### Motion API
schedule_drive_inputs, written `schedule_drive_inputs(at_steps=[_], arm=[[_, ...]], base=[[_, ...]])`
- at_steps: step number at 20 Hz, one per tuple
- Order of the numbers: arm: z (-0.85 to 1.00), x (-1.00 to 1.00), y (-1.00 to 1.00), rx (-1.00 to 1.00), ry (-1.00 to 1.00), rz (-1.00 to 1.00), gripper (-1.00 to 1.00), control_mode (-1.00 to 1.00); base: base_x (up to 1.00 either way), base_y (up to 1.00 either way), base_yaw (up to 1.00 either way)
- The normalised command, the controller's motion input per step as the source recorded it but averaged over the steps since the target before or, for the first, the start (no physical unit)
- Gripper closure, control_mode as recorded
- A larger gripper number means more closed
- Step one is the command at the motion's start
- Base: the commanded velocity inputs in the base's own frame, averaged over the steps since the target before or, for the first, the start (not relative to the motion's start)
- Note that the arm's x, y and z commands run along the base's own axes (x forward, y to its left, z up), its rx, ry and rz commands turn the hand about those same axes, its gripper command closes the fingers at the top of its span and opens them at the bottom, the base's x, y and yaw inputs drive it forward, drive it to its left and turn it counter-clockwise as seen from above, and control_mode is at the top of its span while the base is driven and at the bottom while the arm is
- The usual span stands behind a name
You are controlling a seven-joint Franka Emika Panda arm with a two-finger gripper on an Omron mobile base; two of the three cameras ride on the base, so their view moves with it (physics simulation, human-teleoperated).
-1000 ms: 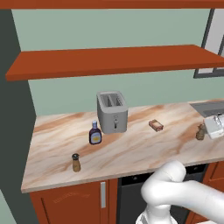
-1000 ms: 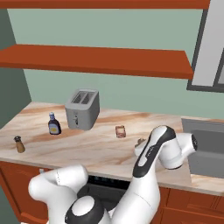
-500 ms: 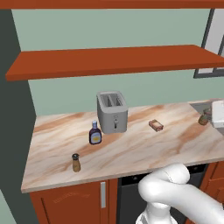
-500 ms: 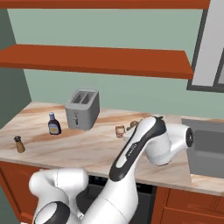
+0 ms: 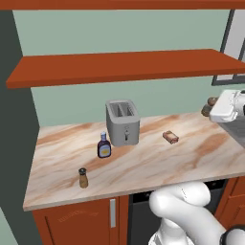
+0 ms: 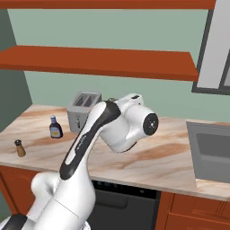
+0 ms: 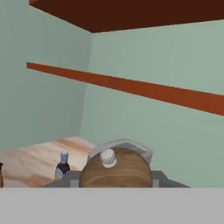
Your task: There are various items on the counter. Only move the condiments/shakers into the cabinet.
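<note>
**Gripper Carrying the Brown Mill Toward the Shelf**

Gripper (image 5: 214, 106) fingers are pressed against the brown turned-wood mill (image 5: 209, 106), which is held clear of the counter (image 5: 143, 167) at the right side of the left base view. In the hand view, the mill's rounded top (image 7: 116, 168) with its pale knob is seen between the finger tips, so a secure pinch is judged to be in place. The mill is held raised, presumably so that it can be brought up to the cabinet (image 5: 129, 67), the open red-brown shelf mounted on the wall above.

Two condiments are left standing on the counter: the dark sauce bottle (image 5: 104, 146), just left of the grey toaster (image 5: 123, 122), and the light-wood shaker (image 5: 83, 177), nearer the front edge. The small orange-brown block (image 5: 170, 137) lies to the right of the toaster and is not to be moved.

The worktop is beige-and-brown marbled stone, backed by a pale green wall. A sink (image 6: 211, 150) is set in at the right.
</note>
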Motion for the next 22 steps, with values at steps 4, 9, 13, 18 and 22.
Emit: schedule_drive_inputs(at_steps=[4,9,13,18,22], arm=[[1.0,0.0,0.51,0.01,0.15,-0.16,1.0,-1.0],[1.0,0.0,0.23,0.09,0.29,-0.18,1.0,-1.0],[1.0,0.12,0.06,0.15,0.36,-0.14,1.0,-1.0],[0.69,0.09,-0.13,0.17,0.22,-0.1,1.0,-1.0],[-0.15,-0.26,-0.14,0.02,-0.31,0.0,1.0,-1.0]], base=[[0.0,0.0,0.0],[0.0,0.0,0.0],[0.0,0.0,0.0],[0.0,0.0,0.0],[0.0,0.0,0.0]])
